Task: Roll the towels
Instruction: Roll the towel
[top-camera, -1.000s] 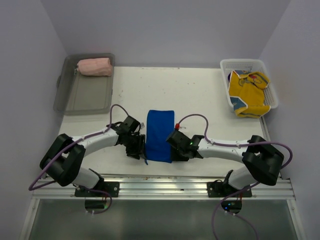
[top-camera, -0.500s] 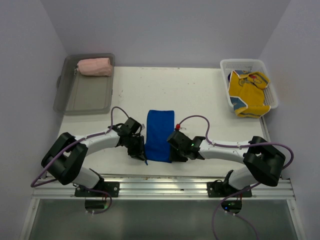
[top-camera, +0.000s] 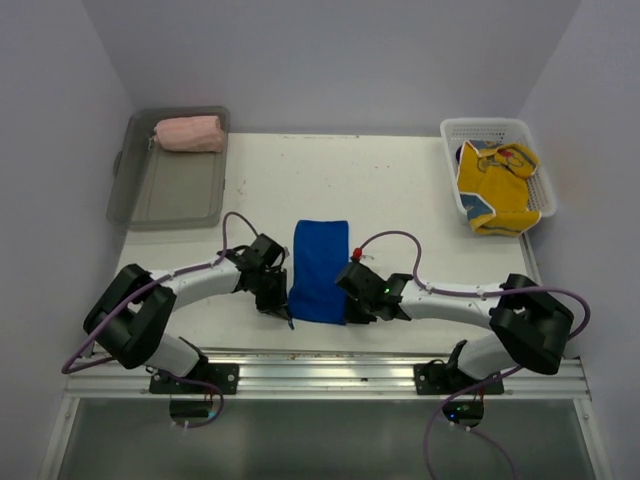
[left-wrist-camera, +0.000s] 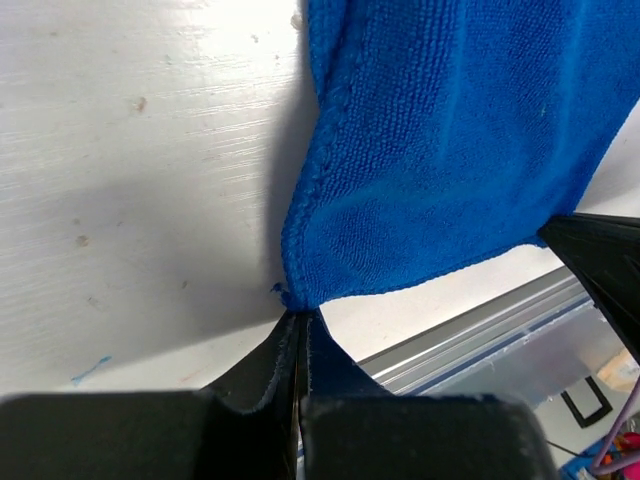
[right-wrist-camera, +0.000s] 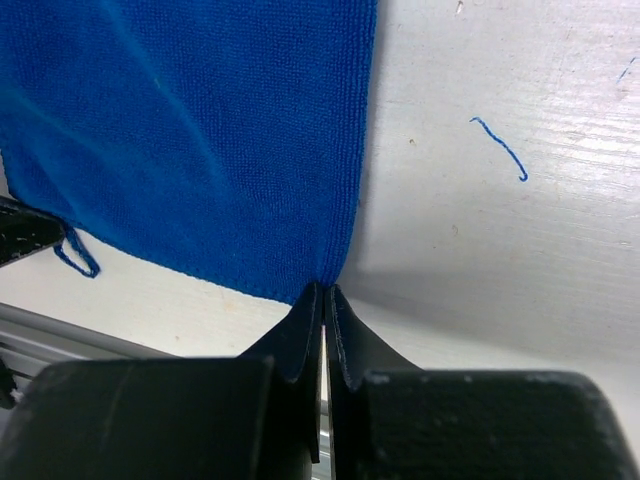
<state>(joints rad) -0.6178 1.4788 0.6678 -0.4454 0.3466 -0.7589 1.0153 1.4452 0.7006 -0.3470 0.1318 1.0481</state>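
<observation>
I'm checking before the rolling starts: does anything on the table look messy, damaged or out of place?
The yellow towel is crumpled and hangs over the near rim of the white basket. The blue towel has a loose thread dangling at one near corner. Otherwise nothing stands out.

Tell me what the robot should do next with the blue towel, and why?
Probably lift the near edge a little and curl it away over the cloth to start the roll. The left gripper and the right gripper are each shut on a near corner of the blue towel, which lies flat.
</observation>
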